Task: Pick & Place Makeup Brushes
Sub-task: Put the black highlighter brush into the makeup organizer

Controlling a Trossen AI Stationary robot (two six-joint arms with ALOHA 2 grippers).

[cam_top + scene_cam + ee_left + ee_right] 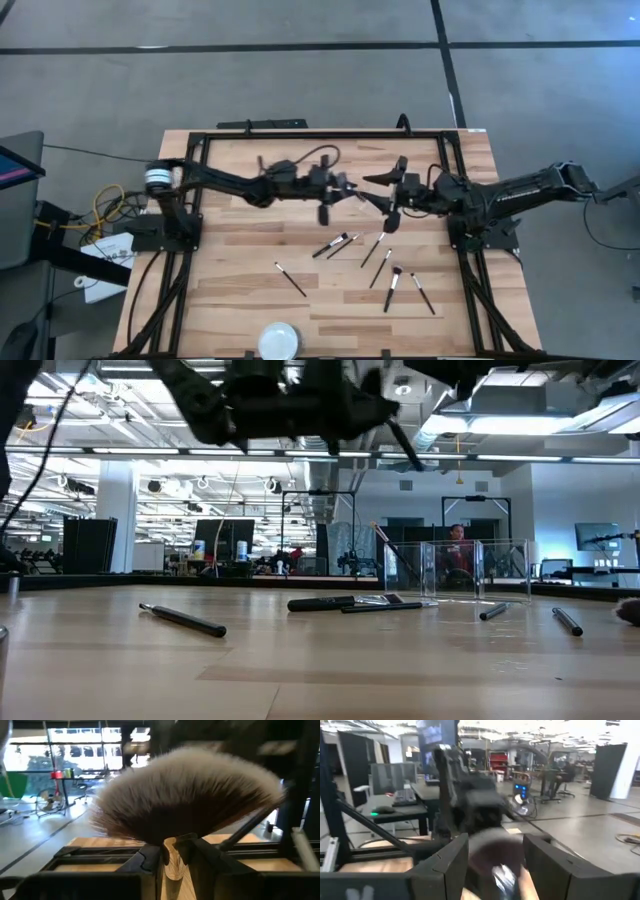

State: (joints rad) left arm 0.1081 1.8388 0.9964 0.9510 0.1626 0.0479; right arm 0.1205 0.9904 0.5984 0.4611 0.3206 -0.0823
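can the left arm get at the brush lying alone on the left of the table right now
Probably not yet: the left gripper is up in the air and shut on a fluffy brush. The lone brush itself lies in the open with nothing around it.

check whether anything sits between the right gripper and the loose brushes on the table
Nothing visible does. The open right gripper hangs over the table; the loose brushes lie on bare wood nearby. The left gripper beside it grips the fluffy brush.
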